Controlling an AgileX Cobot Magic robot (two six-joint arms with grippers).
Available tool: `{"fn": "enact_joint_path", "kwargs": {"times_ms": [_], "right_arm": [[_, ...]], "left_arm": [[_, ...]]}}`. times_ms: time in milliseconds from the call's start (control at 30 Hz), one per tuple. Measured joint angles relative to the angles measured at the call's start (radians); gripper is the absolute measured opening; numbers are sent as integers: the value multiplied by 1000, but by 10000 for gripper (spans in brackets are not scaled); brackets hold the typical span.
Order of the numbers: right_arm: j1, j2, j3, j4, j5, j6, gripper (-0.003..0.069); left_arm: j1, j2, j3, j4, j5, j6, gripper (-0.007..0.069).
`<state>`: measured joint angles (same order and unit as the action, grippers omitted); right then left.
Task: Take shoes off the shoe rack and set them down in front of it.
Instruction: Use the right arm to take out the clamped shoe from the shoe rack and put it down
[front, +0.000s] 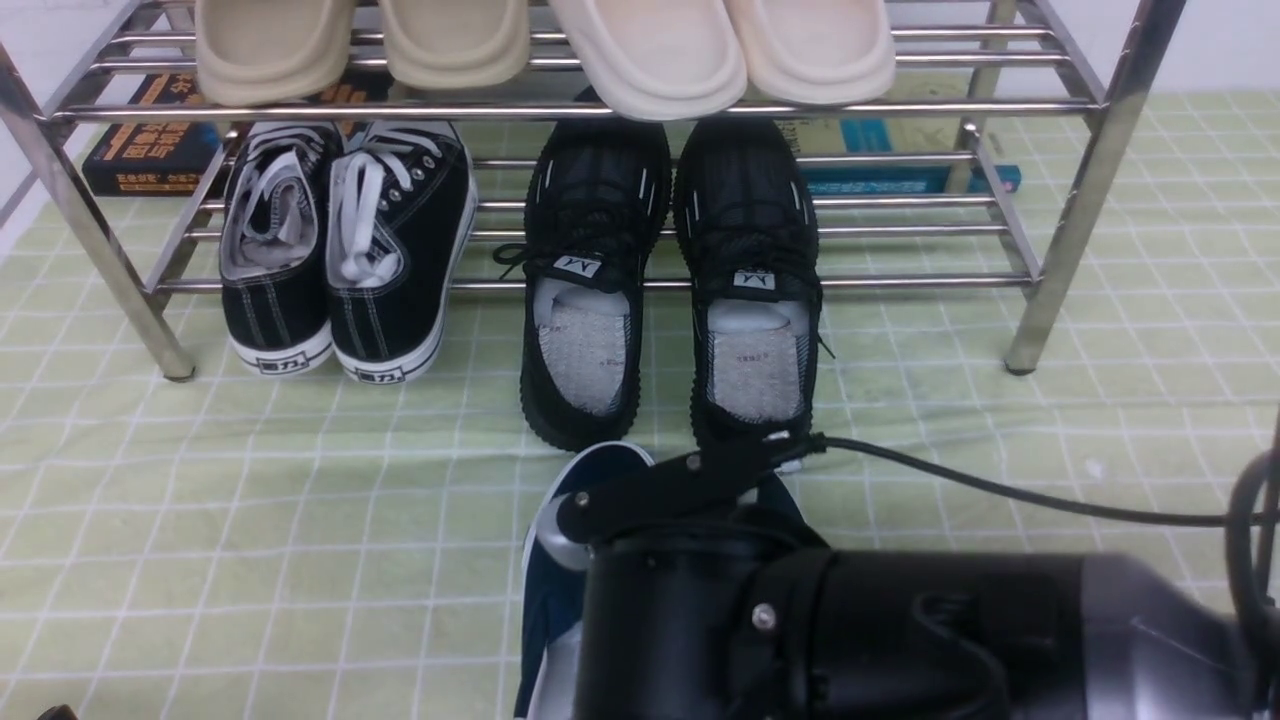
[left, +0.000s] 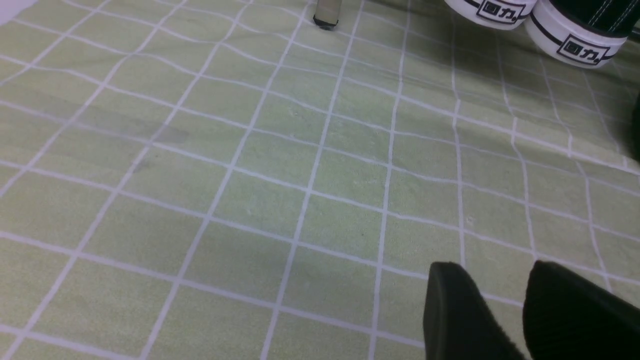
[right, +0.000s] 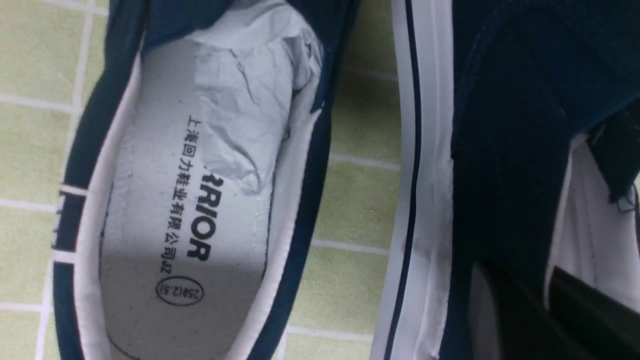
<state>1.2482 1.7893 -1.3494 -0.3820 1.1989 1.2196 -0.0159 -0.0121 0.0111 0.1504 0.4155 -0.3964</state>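
Two navy shoes with white soles lie side by side on the green checked cloth. They are in front of the rack, just short of the heels of the black knit shoes. One has crumpled paper stuffed in its toe. The second navy shoe has its side wall pinched between the nearly closed jaws of the right claw; I cannot tell whether its sole is down. The right arm hides most of both from the front.

The black knit shoes, two of them, sit with toes on the lower shelf and heels poking past its front bar. To their left are two black sneakers with white laces. Four pale slippers line the top shelf, and two books lie under the rack.

The left claw hangs over bare cloth, its fingers a little apart, holding nothing.
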Motion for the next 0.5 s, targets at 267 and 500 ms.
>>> {"fn": "enact_joint_path", "kwargs": {"times_ms": [267,500], "right_arm": [[-1,-5,-23,23,4,-112,56],[-40,-70,-23,96,13,-230,59]], "left_arm": [[0,0,0,0,0,0,239],[0,0,0,0,0,0,239]]}}
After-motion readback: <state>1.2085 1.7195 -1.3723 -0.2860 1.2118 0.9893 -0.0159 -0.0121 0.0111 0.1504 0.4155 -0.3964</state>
